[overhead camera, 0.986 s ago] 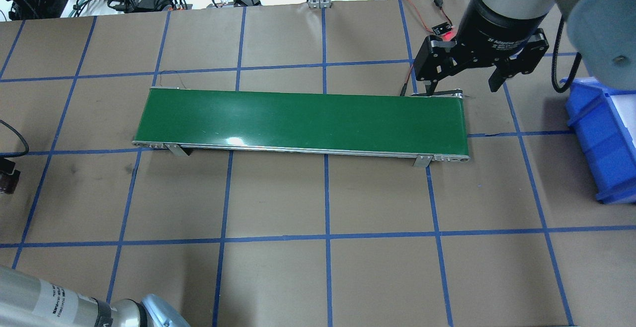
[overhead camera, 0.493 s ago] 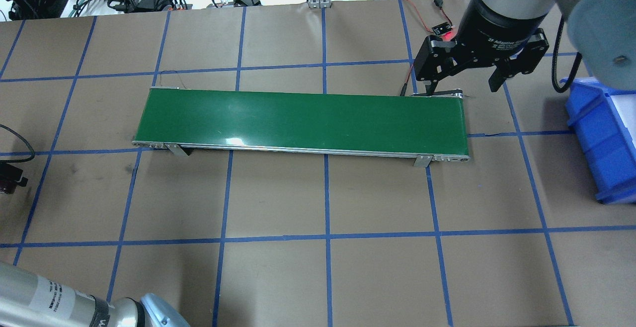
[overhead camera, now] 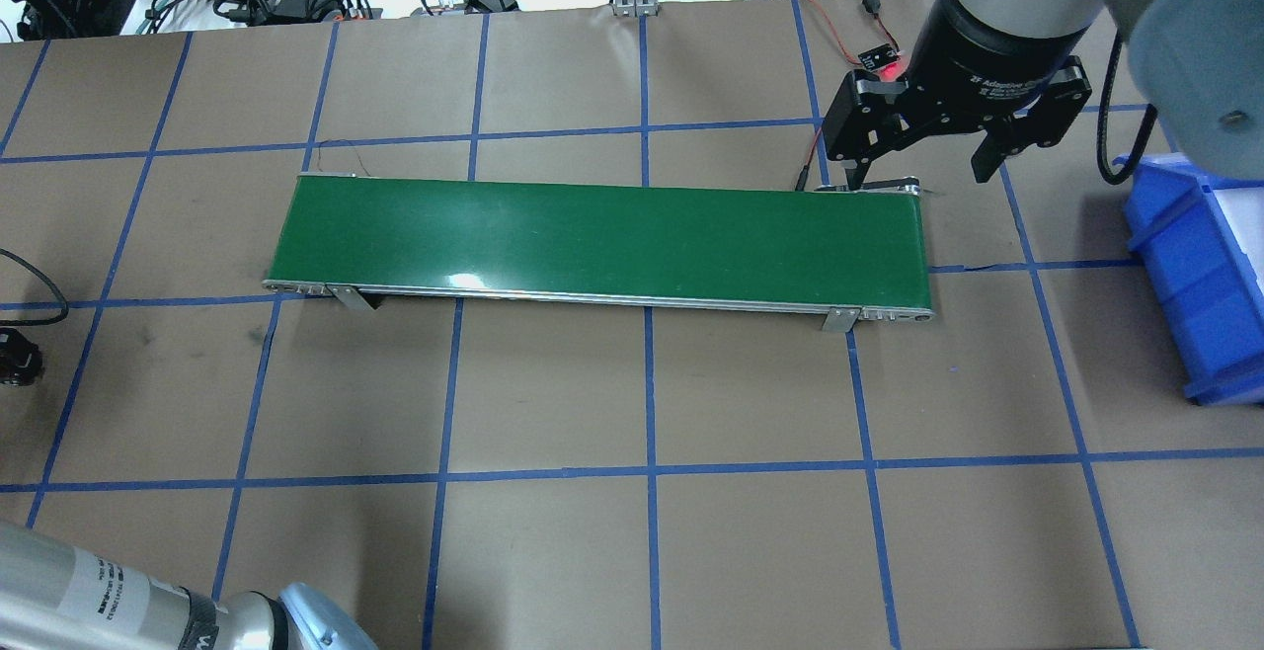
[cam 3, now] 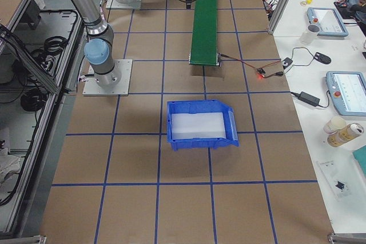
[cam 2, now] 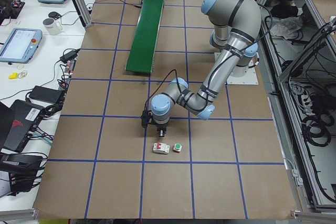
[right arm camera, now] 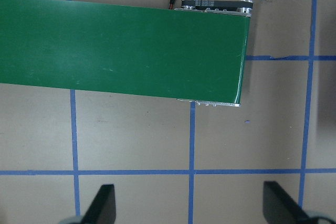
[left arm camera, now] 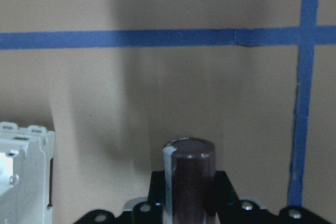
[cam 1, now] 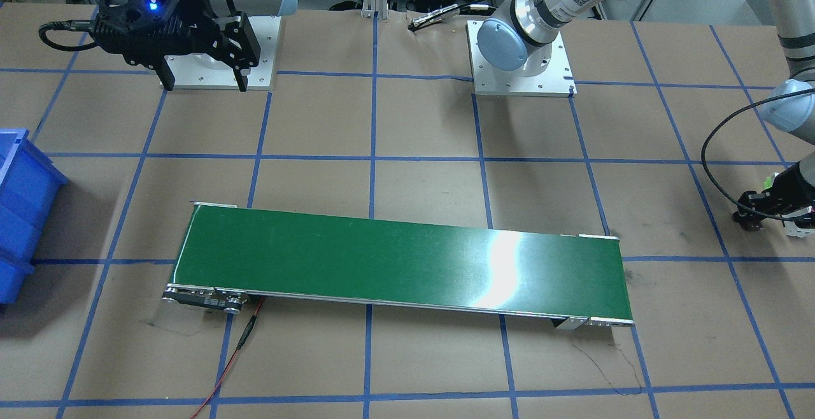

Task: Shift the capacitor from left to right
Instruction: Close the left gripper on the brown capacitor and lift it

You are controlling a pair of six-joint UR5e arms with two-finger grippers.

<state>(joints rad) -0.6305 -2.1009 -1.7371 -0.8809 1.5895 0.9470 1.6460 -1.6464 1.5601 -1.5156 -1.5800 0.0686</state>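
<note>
The capacitor, a dark maroon cylinder, stands out between the fingers of my left gripper, which is closing on it above the brown table. The left gripper is at the far left edge of the overhead view and at the right edge of the front view. In the exterior left view it hangs just beyond a white boxy part with a red mark and a white part with a green cap. My right gripper is open and empty over the far right end of the green conveyor belt.
A blue bin with a white liner stands at the table's right end. A small sensor board with a red light and its wires lie behind the belt's right end. The white boxy part shows at the left of the left wrist view.
The left gripper has shifted slightly at the overhead view's left edge, and its cable has moved with it. The right arm has not moved.
</note>
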